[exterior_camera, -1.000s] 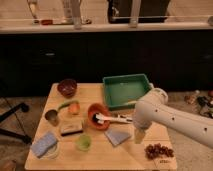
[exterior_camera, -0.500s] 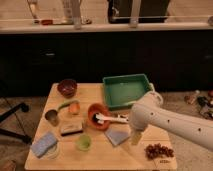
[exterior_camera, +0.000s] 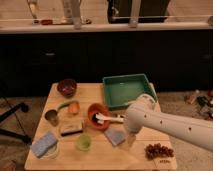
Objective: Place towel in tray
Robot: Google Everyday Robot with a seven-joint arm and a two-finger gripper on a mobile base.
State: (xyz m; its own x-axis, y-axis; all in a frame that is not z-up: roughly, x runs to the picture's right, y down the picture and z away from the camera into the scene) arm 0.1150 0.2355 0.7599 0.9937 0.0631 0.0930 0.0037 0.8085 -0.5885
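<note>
Beside the gripper: the towel [exterior_camera: 115, 136] lies flat on the table [exterior_camera: 100, 161], just to the gripper's left as seen, touching it or nearly so.
Gripper: the gripper [exterior_camera: 131, 140] hangs down from the white arm [exterior_camera: 165, 125], low over the wood at the towel's edge. Its fingers are spread and nothing is in them.
Change: over the last second the arm has swung away from the tray's front corner toward the towel, and the gripper has sunk closer to the table. The towel itself has not moved.
Meaning: this looks like the end of the reach. The grasp is not yet made, so lifting, carrying and letting go are all still to do.
Tray: the tray [exterior_camera: 125, 90] sits behind the gripper, near but apart from it, and seems to have nothing in it.
In the way: a red bowl [exterior_camera: 95, 114] stands between towel and tray, a little left of the gripper. The white spoon [exterior_camera: 111, 118] in it has its handle sticking out toward the arm, so a lift straight back could knock it. The tray's near wall must also be cleared.
Farther off: a green cup [exterior_camera: 83, 143] beyond the towel, a blue sponge [exterior_camera: 44, 144] farther left, and grapes [exterior_camera: 157, 150] on the gripper's other side. A dark bowl [exterior_camera: 66, 87] stands well apart at the far corner.
Risk: thin limp cloth may slip from a shallow pinch.
</note>
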